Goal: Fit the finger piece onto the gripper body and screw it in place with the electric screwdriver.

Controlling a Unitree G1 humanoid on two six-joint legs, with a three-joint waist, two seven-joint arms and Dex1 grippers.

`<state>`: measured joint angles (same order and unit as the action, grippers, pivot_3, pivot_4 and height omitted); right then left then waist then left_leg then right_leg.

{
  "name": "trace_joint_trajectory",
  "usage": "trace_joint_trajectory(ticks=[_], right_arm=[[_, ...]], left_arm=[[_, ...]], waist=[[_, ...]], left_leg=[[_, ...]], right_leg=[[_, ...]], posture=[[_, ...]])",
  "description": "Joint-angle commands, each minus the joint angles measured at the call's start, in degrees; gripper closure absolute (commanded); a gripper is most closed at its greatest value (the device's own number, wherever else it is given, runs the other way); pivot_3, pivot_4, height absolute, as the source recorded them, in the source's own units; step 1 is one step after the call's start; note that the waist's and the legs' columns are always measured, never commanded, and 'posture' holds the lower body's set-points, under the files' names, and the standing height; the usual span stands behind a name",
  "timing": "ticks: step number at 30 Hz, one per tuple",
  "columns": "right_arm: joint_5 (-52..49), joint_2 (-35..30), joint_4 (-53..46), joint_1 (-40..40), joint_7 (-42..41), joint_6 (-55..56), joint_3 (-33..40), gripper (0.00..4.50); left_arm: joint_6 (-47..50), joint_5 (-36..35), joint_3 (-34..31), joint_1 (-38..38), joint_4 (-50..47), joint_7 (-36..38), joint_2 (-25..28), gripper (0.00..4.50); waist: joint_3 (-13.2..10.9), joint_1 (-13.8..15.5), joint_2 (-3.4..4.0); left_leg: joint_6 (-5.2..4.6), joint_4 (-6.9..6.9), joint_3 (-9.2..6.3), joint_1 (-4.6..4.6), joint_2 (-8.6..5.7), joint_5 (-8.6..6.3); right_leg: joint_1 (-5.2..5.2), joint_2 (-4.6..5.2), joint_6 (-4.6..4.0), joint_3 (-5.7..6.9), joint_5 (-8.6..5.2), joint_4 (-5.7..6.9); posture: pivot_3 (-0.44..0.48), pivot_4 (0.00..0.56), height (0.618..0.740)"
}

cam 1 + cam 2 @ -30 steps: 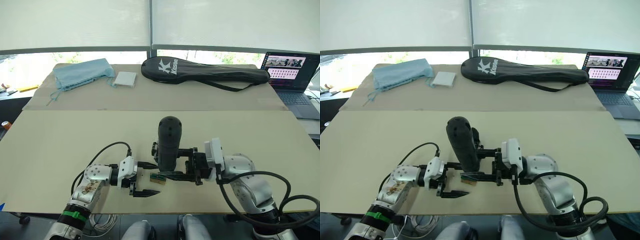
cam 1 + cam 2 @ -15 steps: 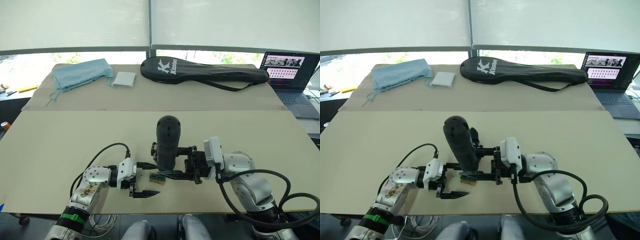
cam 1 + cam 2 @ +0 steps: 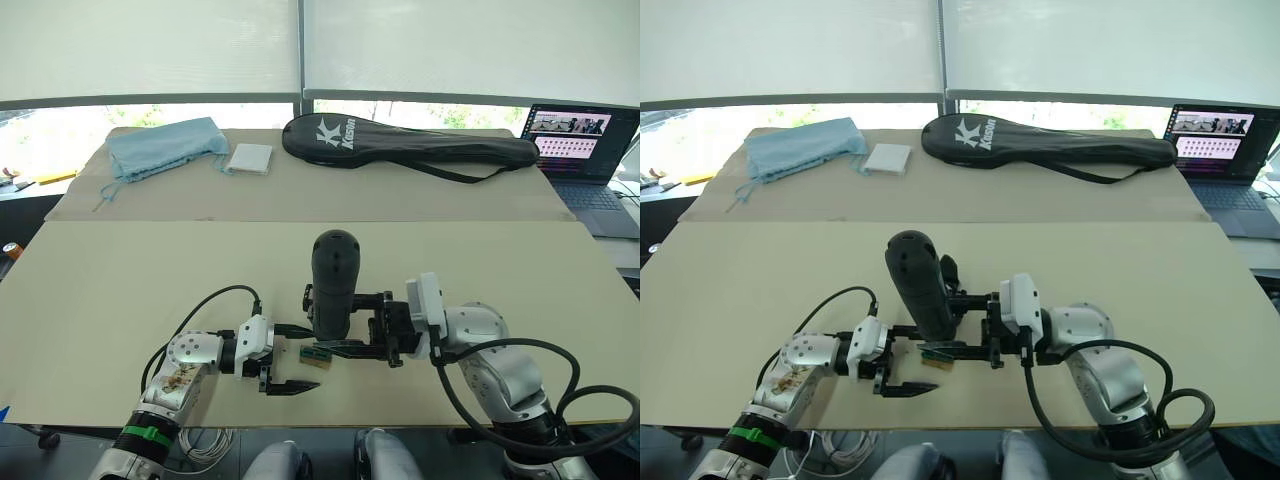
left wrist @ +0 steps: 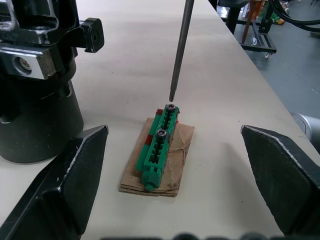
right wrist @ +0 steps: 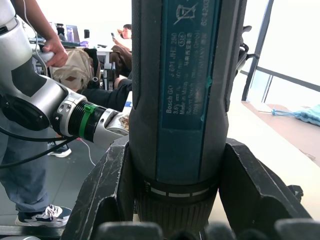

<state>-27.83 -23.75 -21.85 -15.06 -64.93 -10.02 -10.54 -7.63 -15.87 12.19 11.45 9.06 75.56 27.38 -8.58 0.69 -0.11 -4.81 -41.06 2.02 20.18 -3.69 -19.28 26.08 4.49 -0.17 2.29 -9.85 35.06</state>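
The right end effector (image 3: 372, 322) is pinching the big, hard, heavy screwdriver (image 3: 333, 282) round its fat middle in mid frame, while the left end effector (image 3: 293, 358) is spread wide.

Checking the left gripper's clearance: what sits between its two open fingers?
In the left wrist view, a small green block with two screws on a tan pad lies between the left gripper's fingers, the electric screwdriver bit poised above its far screw.
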Motion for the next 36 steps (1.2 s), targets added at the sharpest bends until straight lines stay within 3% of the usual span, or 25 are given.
trace_joint_trajectory(ticks=[1, 36], right_arm=[[-0.56, 0.55, -1.27, -1.0, 0.31, 2.88, 0.47, 2.58], [-0.82, 0.49, -1.35, -0.46, 0.2, 2.18, -0.53, 2.58]], left_arm=[[0.84, 1.02, 1.4, -1.1, 1.92, -0.18, -0.04, 0.0], [-0.18, 1.2, 1.62, -2.02, 2.64, -0.47, -0.12, 0.0]], waist=[[0.0, 0.0, 0.0], [0.01, -0.01, 0.01]], left_leg=[[0.0, 0.0, 0.0, 0.0, 0.0, 0.0], [0.0, 0.01, 0.0, 0.0, 0.0, 0.0]], right_leg=[[0.0, 0.0, 0.0, 0.0, 0.0, 0.0], [0.0, 0.0, 0.0, 0.0, 0.0, 0.0]], posture=[[0.0, 0.15, 0.74], [0.0, 0.15, 0.74]])
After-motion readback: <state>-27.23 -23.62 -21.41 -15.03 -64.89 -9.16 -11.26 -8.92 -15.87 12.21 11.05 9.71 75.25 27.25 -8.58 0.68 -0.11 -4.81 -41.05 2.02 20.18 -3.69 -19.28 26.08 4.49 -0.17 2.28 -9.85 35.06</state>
